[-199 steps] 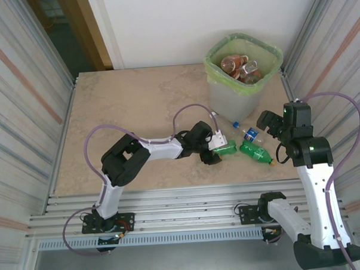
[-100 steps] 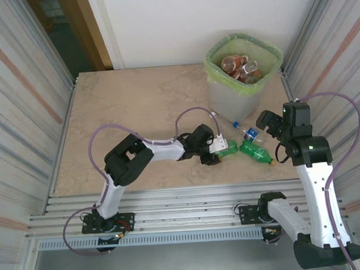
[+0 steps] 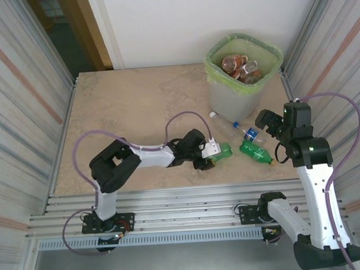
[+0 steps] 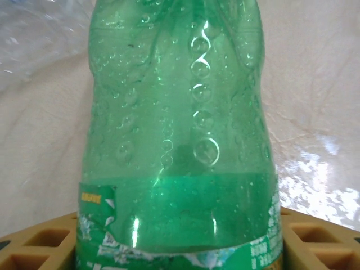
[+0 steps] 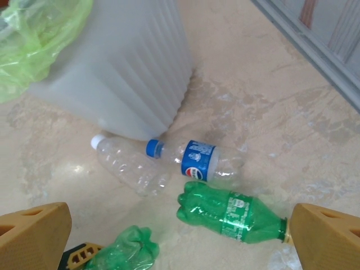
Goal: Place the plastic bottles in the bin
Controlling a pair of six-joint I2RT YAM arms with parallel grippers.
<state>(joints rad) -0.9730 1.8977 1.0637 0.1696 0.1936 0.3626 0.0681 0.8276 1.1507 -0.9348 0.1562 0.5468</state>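
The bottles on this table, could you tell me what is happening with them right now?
The left end effector grips a green bottle low over the table. The right end effector hangs open above three loose ones beside the bin: a second green bottle, a blue-labelled bottle and a clear bottle. Other bottles already lie inside.

Far-left table [image 3: 131,107] is wide open. Right side's cramped: clear bottle [image 3: 223,122], blue-label bottle [image 3: 250,134] and long green bottle [image 3: 256,152] bunch at the foot of the bin [image 3: 229,106], with the left gripper [image 3: 213,157] gripping a crumpled green bottle [image 3: 222,149] just beside them.
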